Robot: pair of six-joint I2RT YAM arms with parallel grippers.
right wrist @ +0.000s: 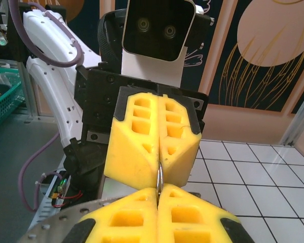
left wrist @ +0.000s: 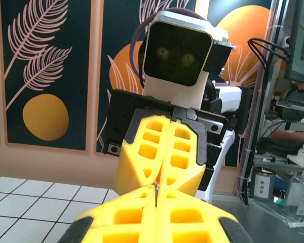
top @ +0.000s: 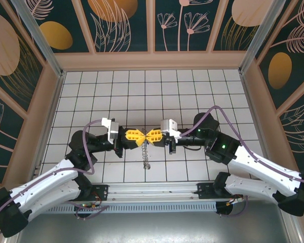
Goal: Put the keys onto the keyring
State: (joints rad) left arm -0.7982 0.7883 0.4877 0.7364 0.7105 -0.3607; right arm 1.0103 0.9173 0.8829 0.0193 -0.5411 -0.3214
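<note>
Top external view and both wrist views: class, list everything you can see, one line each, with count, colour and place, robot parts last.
table: one, white tiles with dark grid, centre.
wall panels: several, dark teal with orange and pink plant motifs, around the table.
thin metal wire: one, silvery, pinched between both claws.
chain-like strand: one, grey, hanging under the claws; too small to identify.
basket: one, teal, beyond the table.
left claw: one, yellow, shut.
right claw: one, yellow, shut.
arms: two, white and black, near edge.
</note>
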